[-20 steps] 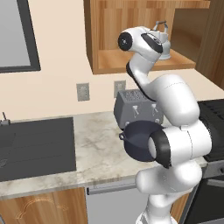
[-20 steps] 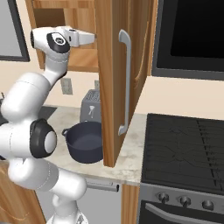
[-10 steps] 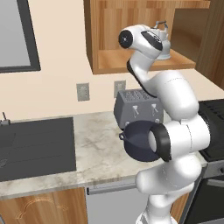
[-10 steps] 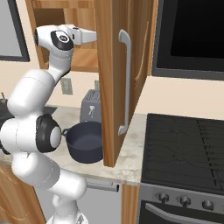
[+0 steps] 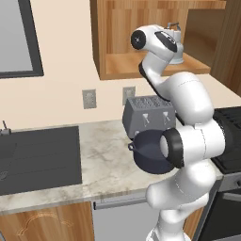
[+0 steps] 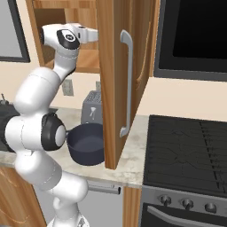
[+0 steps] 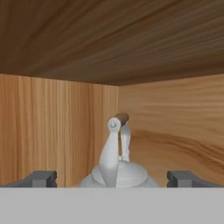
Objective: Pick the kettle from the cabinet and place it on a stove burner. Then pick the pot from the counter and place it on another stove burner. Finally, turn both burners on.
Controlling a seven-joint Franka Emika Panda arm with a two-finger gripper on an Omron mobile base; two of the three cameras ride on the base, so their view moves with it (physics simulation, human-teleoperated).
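Kettle [image 7: 117, 168] on the cabinet [image 5: 141, 28] shelf, directly ahead of the wide-open gripper [image 7: 112, 178]. Below the cabinet: toaster [image 5: 146, 114], pot [image 6: 87, 142] on the counter [image 5: 106, 157]; open cabinet door [image 6: 116, 75] beside the pot.

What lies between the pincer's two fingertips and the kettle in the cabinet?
Nothing: in the hand view the open pincer straddles the kettle, with bare air on either side, and cabinet wood behind.
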